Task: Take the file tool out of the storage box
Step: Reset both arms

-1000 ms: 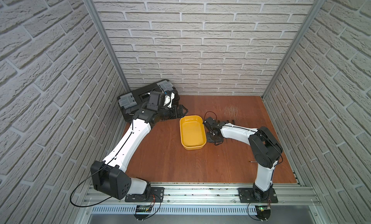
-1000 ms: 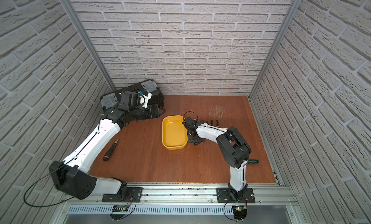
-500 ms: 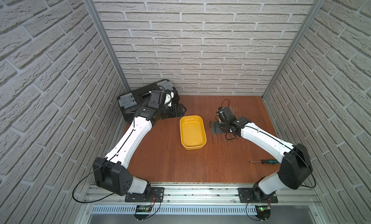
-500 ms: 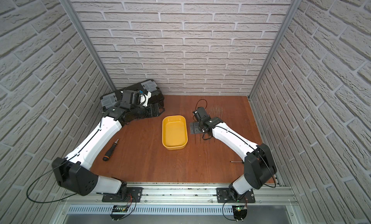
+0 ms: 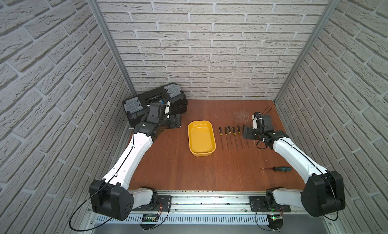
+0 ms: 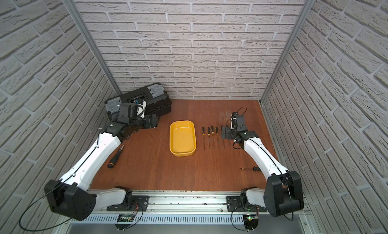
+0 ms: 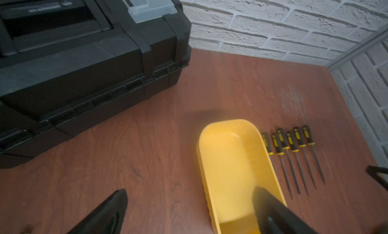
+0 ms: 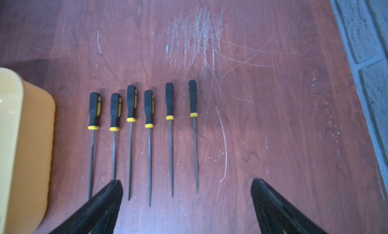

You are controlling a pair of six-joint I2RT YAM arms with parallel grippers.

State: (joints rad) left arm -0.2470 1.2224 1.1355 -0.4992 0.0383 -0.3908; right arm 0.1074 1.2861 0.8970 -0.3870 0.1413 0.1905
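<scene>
The storage box [image 5: 201,138] [image 6: 182,138] is a shallow yellow tray in the middle of the table, and nothing lies in it. Several file tools [image 5: 231,136] [image 6: 212,136] with black and yellow handles lie side by side on the table just right of it. My right gripper [image 5: 248,133] [image 8: 186,181] hangs open over the right end of that row, holding nothing. The rightmost file [image 8: 194,136] lies between its fingers' lines. My left gripper [image 5: 175,121] [image 7: 190,191] is open and empty between the toolbox and the storage box [image 7: 231,159].
A large black toolbox [image 5: 155,103] [image 7: 84,54] with grey latches stands in the back left corner. A green-handled screwdriver [image 5: 279,169] lies at the front right, a black and orange one [image 6: 115,157] by the left arm. Brick walls close three sides.
My right gripper has pulled away from the storage box's right side to the far end of the file row and opened. The left arm has drawn a little to the left, away from the storage box.
</scene>
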